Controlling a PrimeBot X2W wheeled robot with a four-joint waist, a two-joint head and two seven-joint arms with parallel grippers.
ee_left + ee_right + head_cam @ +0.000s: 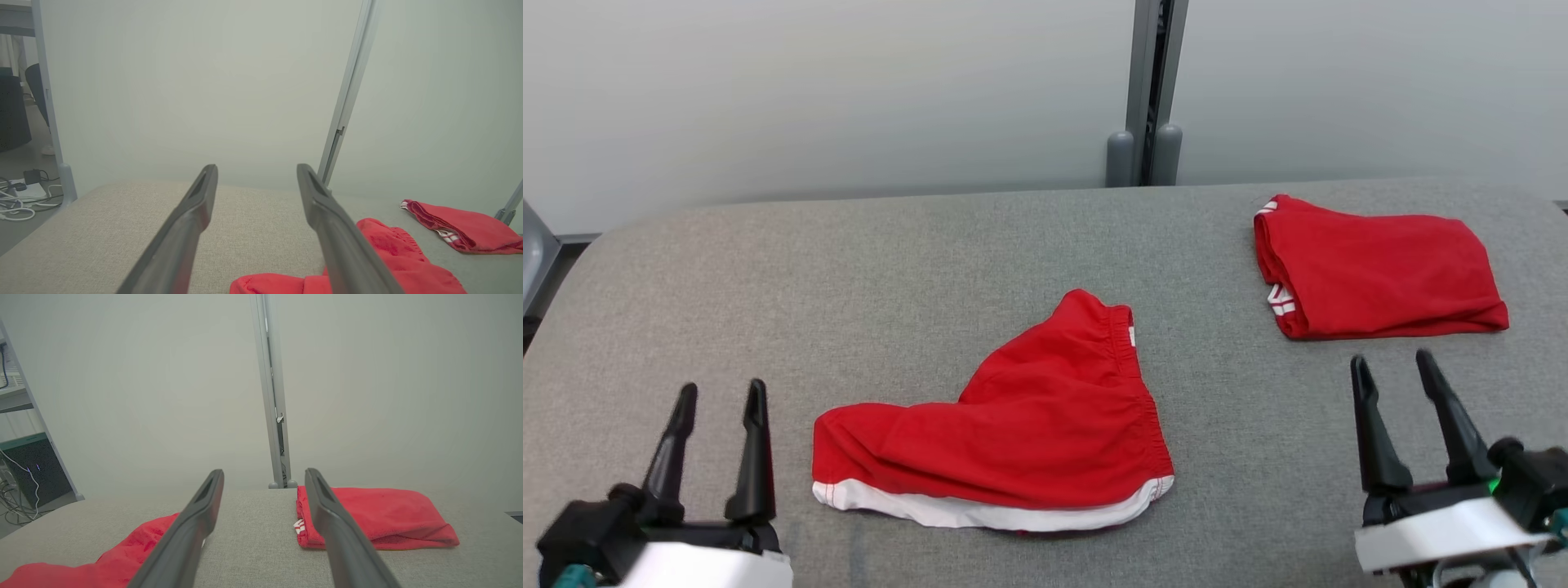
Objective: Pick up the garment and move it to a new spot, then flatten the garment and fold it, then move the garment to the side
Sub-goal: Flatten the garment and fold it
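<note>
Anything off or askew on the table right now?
Only the red fabric garment with a white hem, at the middle of the grey padded table: it lies unfolded and lopsided, waistband running along the right side. The second red garment, far right, is neatly folded. No damage visible.

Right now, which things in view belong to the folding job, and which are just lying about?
Job: unfolded red garment, mid-table; left gripper and right gripper, both open, empty; grey table, the work surface.
Lying about: folded red garment, far right, apparently already done; partition post behind.
</note>
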